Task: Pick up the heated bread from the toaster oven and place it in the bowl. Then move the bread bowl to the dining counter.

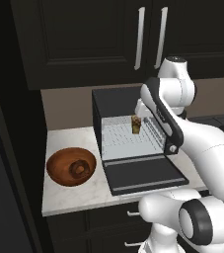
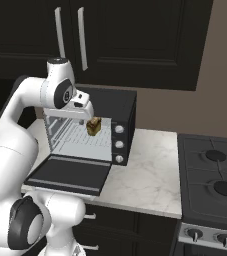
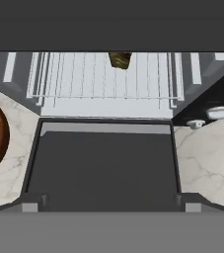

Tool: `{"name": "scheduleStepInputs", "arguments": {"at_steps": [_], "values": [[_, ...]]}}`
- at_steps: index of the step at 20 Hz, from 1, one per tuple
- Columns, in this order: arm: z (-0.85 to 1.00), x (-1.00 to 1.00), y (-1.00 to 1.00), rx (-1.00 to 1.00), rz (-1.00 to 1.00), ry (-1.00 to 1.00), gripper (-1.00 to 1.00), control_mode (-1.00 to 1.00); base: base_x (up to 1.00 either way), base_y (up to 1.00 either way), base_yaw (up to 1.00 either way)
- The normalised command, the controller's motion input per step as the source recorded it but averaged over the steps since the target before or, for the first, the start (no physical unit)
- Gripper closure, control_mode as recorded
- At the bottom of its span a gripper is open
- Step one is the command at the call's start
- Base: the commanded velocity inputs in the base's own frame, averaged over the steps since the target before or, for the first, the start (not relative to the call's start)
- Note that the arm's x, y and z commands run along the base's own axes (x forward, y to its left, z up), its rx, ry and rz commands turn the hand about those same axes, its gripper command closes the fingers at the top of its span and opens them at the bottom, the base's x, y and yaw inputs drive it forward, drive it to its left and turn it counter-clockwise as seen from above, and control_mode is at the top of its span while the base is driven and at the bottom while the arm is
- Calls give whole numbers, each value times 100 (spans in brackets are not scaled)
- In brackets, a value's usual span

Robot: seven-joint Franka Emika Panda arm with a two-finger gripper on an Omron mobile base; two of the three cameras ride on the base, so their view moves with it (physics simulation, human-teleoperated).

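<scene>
- Dark cabinets (image 1: 84, 39) over a marble worktop (image 1: 74, 197); stove (image 2: 215, 185) to the right. No legible writing or labels.
- Oven (image 2: 122, 107) door (image 1: 143, 175) down, wire rack (image 3: 103, 74) exposed.
- Bread (image 1: 135, 124) upright on the rack, inside the oven.
- Gripper (image 2: 87, 119) short of the bread; open and empty.
- Bowl (image 1: 64, 163) left of the oven, on the worktop.
</scene>
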Motion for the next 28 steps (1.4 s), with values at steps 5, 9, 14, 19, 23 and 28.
{"name": "scheduleStepInputs", "arguments": {"at_steps": [5,9,14,19,23,28], "values": [[0,0,0,0,0,0,-100,-100,0,0,0],[0,0,0,0,0,0,-100,-100,0,0,0],[0,0,0,0,0,0,-100,-100,0,0,0],[0,0,0,0,0,0,-100,-100,0,0,0],[0,0,0,0,0,0,-100,-100,0,0,0],[0,0,0,0,0,0,-100,-100,0,0,0]]}}
